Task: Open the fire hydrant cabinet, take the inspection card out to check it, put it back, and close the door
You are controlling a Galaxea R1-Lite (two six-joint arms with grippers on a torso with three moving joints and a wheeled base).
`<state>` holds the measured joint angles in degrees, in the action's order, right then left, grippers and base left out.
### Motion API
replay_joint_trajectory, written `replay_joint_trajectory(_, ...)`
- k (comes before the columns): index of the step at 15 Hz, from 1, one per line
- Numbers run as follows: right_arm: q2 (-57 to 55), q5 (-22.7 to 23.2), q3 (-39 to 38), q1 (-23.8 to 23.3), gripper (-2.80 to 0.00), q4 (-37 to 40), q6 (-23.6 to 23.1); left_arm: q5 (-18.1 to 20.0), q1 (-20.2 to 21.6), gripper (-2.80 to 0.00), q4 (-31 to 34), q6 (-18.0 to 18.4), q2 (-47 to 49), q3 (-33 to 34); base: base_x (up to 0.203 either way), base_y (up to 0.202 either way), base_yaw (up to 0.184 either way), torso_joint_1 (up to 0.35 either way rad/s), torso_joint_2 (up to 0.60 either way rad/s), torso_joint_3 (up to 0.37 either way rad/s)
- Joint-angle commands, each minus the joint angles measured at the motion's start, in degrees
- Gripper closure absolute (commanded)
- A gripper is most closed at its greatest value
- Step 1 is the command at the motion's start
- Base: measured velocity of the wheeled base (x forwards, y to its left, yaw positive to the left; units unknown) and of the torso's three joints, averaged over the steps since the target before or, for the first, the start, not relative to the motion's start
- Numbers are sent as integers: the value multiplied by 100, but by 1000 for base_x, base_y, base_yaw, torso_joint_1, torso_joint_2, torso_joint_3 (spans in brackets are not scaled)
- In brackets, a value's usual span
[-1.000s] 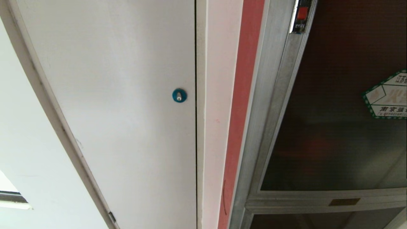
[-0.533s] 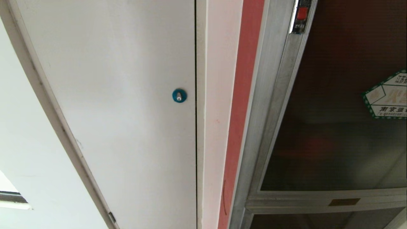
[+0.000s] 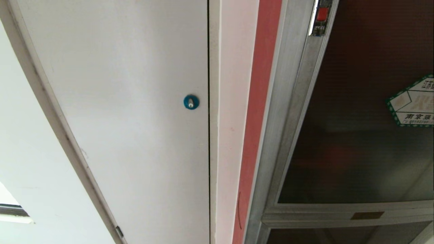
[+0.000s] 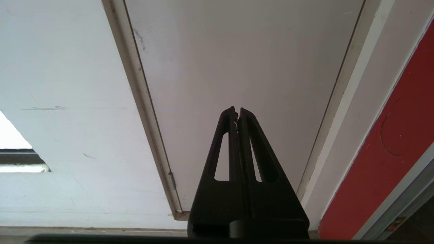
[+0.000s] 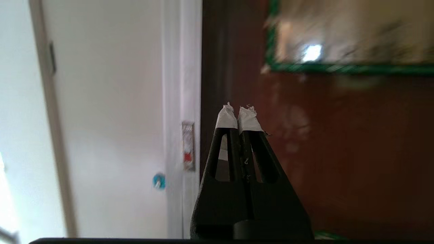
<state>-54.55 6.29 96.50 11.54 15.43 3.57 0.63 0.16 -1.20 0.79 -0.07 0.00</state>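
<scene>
Both pincers pressed together, empty: right gripper (image 5: 238,112) before the dark tinted glass door (image 5: 339,142); left gripper (image 4: 236,112) facing a plain white door (image 4: 237,51).

Building corridor or service wall: silver aluminium-framed fire hydrant cabinet (image 3: 291,112) with dark tinted glass door (image 3: 359,135), beside plain white service door (image 3: 129,112) with blue round lock (image 3: 191,101).

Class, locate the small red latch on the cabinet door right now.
In the head view the red latch sits at the top right, on the door's aluminium frame, up and left of the green-bordered sticker.
</scene>
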Motion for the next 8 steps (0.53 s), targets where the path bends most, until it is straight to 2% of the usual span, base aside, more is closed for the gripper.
replay_joint_trajectory(1,793,51,4,-662,0,24,192,-2,-7,0,-3,0,-1,43,0,0,0,0,0,0)
replay_joint_trajectory(3,1169,133,-51,-1089,0,42,291,-2,2,0,-3,0,-1,44,0,0,0,0,0,0)
replay_joint_trajectory(5,1618,314,-207,-1235,0,80,310,-2,2,0,-3,0,-1,44,0,0,0,0,0,0)
replay_joint_trajectory(8,2350,623,-357,-1295,0,906,316,7,2,0,-3,0,-1,44,0,0,0,0,0,0)
